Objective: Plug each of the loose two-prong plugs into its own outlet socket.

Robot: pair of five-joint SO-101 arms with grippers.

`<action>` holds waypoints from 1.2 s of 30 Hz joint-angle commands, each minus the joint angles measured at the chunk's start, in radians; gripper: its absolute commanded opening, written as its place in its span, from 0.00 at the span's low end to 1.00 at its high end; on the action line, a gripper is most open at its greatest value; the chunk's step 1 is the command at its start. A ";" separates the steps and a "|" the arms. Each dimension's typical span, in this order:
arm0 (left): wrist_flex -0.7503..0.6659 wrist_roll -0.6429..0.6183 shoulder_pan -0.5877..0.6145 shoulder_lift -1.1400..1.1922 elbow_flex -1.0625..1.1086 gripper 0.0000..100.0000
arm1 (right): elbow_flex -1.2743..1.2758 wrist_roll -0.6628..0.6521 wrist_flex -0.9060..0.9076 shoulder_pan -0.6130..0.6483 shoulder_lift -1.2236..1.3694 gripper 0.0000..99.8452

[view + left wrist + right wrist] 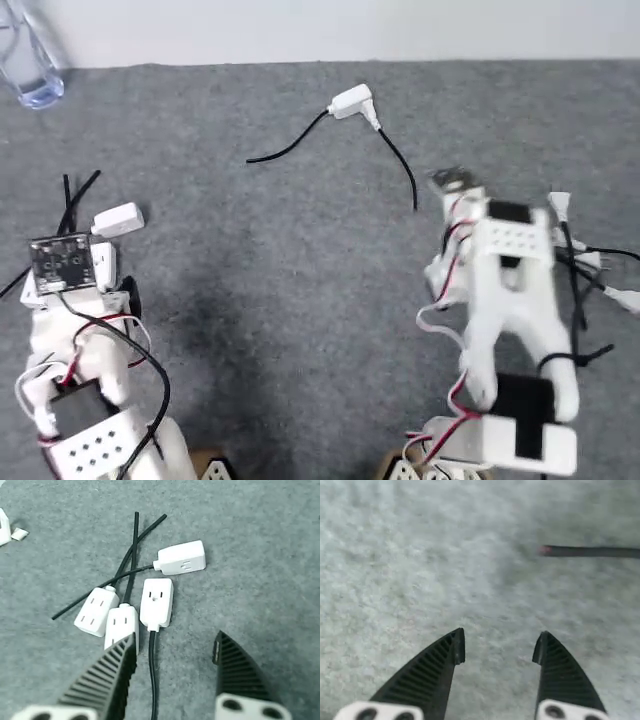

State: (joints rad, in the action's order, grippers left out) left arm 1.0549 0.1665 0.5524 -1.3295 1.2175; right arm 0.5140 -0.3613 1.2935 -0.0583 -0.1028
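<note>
Sockets (156, 602) (white, clustered) lie before the spread left pincer (176, 640).

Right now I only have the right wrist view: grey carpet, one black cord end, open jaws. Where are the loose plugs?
Observer: In the high view, small white plugs lie beside the right arm, on the side away from the other arm.
Operator: And the sockets?
Observer: Four white sockets lie bunched in front of the left gripper.
Operator: Is it holding one?
Observer: No, its jaws stand open around nothing.
</note>
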 commanded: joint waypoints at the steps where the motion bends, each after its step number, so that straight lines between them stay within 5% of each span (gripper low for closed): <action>1: 0.130 0.035 0.005 -0.002 -0.200 0.24 | 0.124 0.061 -0.113 0.093 -0.111 0.23; 10: 0.155 0.094 -0.051 0.075 -0.331 0.24 | 0.414 0.074 -0.283 0.134 -0.346 0.23; 18: 0.325 0.115 -0.049 0.654 -0.845 0.24 | 0.563 0.068 -0.375 0.237 -0.483 0.23; 23: 0.370 0.368 -0.069 0.956 -1.040 0.24 | 0.591 0.066 -0.409 0.260 -0.496 0.23; 28: 0.255 0.643 -0.066 1.191 -1.101 0.24 | 0.592 0.066 -0.414 0.260 -0.496 0.23; 36: -0.017 0.821 -0.071 1.430 -1.112 0.24 | 0.592 0.066 -0.415 0.260 -0.495 0.23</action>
State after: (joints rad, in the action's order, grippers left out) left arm 1.1853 0.9122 0.4895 0.0315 0.1496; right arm 1.1093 -0.2969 0.8976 0.1949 -0.5708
